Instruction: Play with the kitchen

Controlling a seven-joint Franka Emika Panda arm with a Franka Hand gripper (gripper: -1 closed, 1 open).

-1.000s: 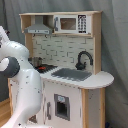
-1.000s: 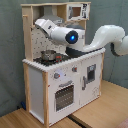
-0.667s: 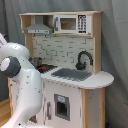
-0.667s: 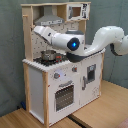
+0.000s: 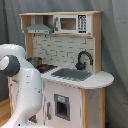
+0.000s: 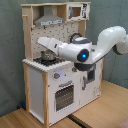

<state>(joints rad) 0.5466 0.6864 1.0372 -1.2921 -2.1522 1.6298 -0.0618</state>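
The kitchen (image 5: 75,87) (image 6: 55,85) is a tall white and light-wood toy unit and shows in both exterior views. It has a grey hood (image 5: 39,30) (image 6: 47,21), a microwave (image 5: 72,23), a grey sink (image 5: 72,75), a black faucet (image 5: 84,60) and an oven door (image 6: 64,96). A metal pot (image 6: 47,56) (image 5: 36,62) stands on the black stovetop (image 6: 42,62) (image 5: 46,68). In the second exterior view my white arm reaches from the right across the counter. My gripper (image 6: 44,44) is in front of the stove. In the first exterior view my arm hides the gripper.
My arm's white links (image 5: 22,85) fill the first exterior view's lower left, in front of the stove side. A large arm joint (image 6: 82,54) sits over the counter's middle. The kitchen stands on a wooden floor (image 6: 100,107) before a grey curtain (image 5: 115,45).
The end of my arm has come down from beside the hood towards the pot on the stovetop. The kitchen and pot have not moved.
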